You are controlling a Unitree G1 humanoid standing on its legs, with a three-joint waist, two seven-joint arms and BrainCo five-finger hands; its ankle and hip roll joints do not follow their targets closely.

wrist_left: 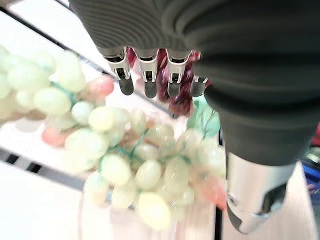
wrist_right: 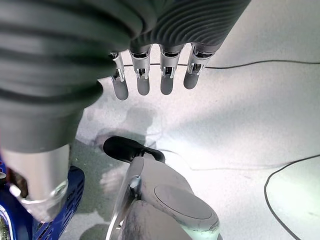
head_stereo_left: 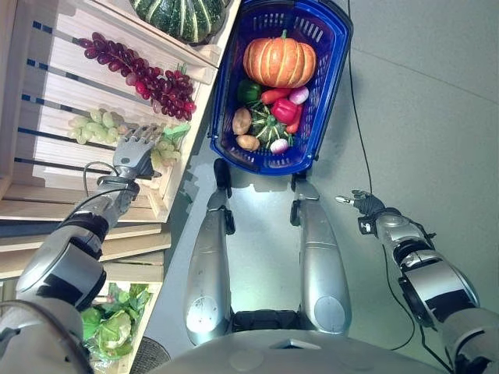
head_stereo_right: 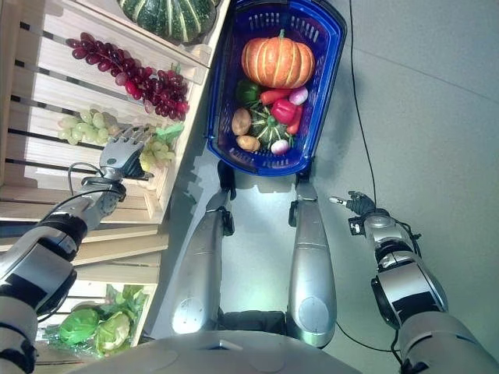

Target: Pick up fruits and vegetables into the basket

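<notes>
Green grapes [wrist_left: 135, 170] were seen closest, directly under the left hand [head_stereo_left: 136, 152], whose fingers [wrist_left: 150, 80] were held straight and slightly spread above the bunch, thumb apart, nothing gripped. Bunch was lying on the slatted wooden crate shelf [head_stereo_left: 54, 109], near its front rim, with a red grape bunch [head_stereo_left: 144, 74] on the slats further back and a striped green squash [head_stereo_left: 183, 17] on the tier beyond. Grapes judged light but loose and soft: individual berries likely to roll or pop off if pinched, so hold is best taken by curling fingers under the dense middle of the cluster or at the stem, not on a single berry. Blue basket [head_stereo_left: 226, 93] was on the floor just beside the crate, already holding an orange pumpkin [head_stereo_left: 279, 61], a red pepper [head_stereo_left: 284, 109], potatoes [head_stereo_left: 242, 121] and a small striped gourd [head_stereo_left: 267, 126]; free room remained mostly at the far end and on top of the load. Crate front rim stands between bunch and basket, so a lift over it is judged necessary. Right hand [head_stereo_right: 355, 202] was idle over bare floor, fingers straight, empty. Leafy greens [head_stereo_left: 117, 323] were noted in a lower crate.
</notes>
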